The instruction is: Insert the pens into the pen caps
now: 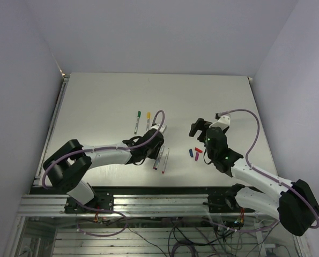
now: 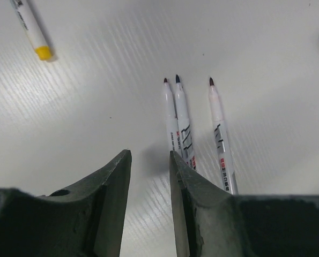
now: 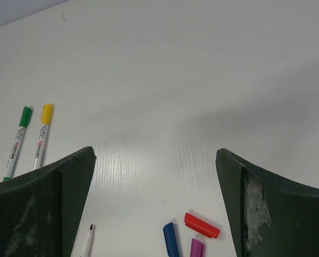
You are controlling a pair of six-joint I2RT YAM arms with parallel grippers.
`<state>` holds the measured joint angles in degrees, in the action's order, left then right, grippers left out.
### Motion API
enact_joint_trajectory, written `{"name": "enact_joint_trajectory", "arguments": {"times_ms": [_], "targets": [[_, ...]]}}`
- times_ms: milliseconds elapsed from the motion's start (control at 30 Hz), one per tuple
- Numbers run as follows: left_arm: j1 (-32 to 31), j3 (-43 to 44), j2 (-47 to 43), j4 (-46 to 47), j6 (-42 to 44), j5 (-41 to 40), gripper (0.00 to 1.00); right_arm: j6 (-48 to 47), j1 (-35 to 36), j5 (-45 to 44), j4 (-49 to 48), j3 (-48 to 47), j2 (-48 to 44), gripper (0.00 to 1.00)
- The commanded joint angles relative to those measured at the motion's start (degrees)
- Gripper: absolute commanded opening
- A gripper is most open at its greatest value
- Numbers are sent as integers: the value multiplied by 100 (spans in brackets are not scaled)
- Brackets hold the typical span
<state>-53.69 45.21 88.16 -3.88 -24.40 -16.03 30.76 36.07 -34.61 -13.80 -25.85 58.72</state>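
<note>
White tabletop (image 1: 105,101) lies under both my arms, with pale walls (image 1: 20,80) on 3 sides; my left gripper (image 2: 149,155) hangs low over it with its fingers partly apart, bare table showing in the gap and nothing held; just past those fingers lie 3 uncapped pens (image 2: 182,115) side by side, the left 2 almost touching and the 3rd a little apart, and the 2 run out of sight behind 1 finger; their tips look dark, and I cannot tell the colours; farther off to the left lie a green-capped pen (image 1: 138,122) and, just right of it, a yellow-capped pen (image 1: 148,120), roughly parallel; my right gripper (image 3: 155,155) is spread wide and has hold of nothing; on the table just near of it, to the right of the bare pens, 3 loose caps cluster close together: a blue cap (image 3: 171,238), a red cap (image 3: 201,225) and a purple cap (image 3: 196,248), all lying on their sides.
</note>
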Motion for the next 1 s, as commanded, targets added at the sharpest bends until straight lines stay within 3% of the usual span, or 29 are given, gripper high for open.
{"name": "enact_joint_trajectory", "arguments": {"times_ms": [0, 800, 967], "targets": [[-186, 24, 171, 29, -94, 23, 45, 102, -12, -168, 75, 96, -176, 94], [-488, 65, 531, -325, -200, -327, 44, 215, -13, -110, 124, 181, -227, 94], [-503, 132, 597, -600, -206, -393, 38, 391, -15, -260, 529, 42, -162, 94]]}}
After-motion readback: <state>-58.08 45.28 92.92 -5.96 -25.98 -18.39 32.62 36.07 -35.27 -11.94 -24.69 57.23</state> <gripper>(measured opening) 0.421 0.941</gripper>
